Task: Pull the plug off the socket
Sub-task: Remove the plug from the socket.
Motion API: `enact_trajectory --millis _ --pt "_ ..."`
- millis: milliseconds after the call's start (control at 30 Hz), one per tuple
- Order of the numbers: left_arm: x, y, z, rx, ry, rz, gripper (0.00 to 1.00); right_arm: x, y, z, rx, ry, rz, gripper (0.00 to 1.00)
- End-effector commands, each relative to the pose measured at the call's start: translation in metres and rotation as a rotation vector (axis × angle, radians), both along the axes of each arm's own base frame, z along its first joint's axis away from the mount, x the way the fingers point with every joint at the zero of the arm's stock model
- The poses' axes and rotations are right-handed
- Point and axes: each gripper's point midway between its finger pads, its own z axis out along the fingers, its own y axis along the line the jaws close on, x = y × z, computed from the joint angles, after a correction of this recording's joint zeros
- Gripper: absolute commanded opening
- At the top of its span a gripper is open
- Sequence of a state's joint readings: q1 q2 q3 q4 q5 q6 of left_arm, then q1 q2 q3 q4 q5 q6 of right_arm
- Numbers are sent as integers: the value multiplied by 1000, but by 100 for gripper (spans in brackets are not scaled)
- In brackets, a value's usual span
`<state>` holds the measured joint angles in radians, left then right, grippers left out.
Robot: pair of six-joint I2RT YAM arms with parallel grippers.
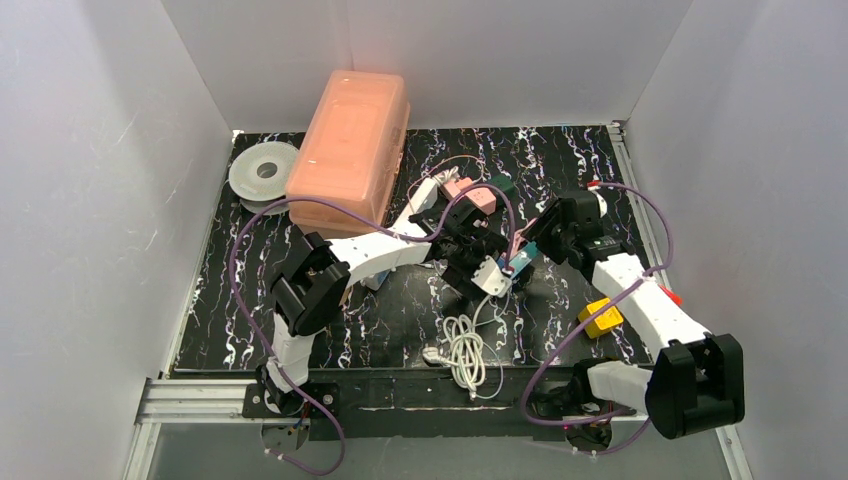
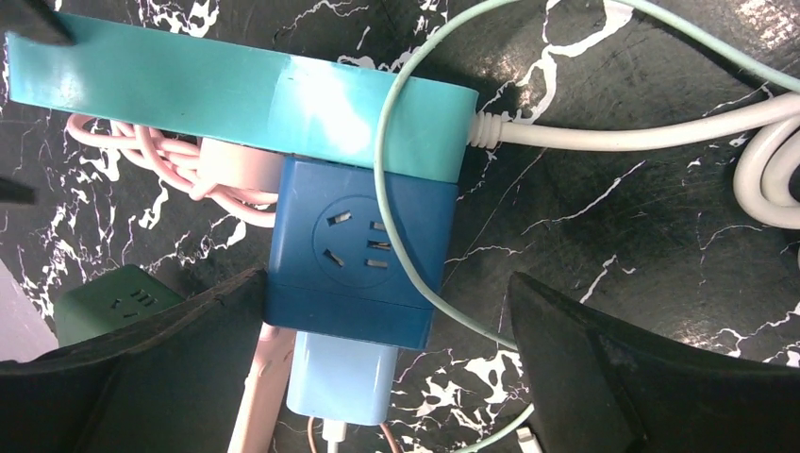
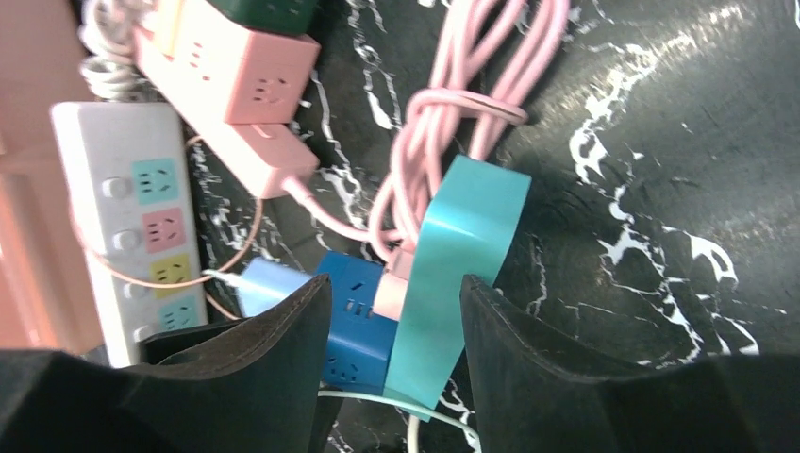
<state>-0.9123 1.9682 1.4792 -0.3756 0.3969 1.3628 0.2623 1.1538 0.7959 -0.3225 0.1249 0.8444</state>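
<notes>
Left pincer (image 2: 385, 283) released, straddling the blue cube socket (image 2: 363, 245) and its light blue plug (image 2: 340, 382); right pincer (image 3: 396, 283) flanks the teal power strip (image 3: 453, 255), not clenched, opening.

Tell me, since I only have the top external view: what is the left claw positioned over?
Observer: The left claw is open, astride a dark blue cube socket.
Operator: Anything plugged into it?
Observer: A light blue plug is seated in one side, not yet pulled.
Operator: And the other arm?
Observer: The right claw brackets the teal power strip that the cube sits against; it is opening.
</notes>
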Motion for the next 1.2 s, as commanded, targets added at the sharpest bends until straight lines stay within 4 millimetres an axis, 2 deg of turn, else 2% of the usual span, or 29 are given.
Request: enact_trajectory --millis 0,200,333,500,633,733,933,1167 --pt "-2 3 34 -50 -13 -39 98 -3 -9 -11 -65 59 -20 61" --pt "-8 12 65 -85 26 -20 98 -9 -8 -26 -123 140 -20 63" --pt "-17 20 76 -99 37 -15 98 -13 -9 -27 -178 158 -41 64" --pt "-19 28 79 -86 37 -3 98 -20 -12 -21 -209 172 -59 64" --pt "-20 34 80 -86 42 11 98 -25 -18 -4 -213 139 -73 65" --pt "-20 38 80 -85 43 16 98 -24 -16 2 -191 98 -68 65" --pt "-15 45 81 -82 30 30 98 -20 -11 -15 -187 146 -80 65" --pt "-5 49 86 -94 5 44 98 -6 -8 -31 -213 153 -103 65"
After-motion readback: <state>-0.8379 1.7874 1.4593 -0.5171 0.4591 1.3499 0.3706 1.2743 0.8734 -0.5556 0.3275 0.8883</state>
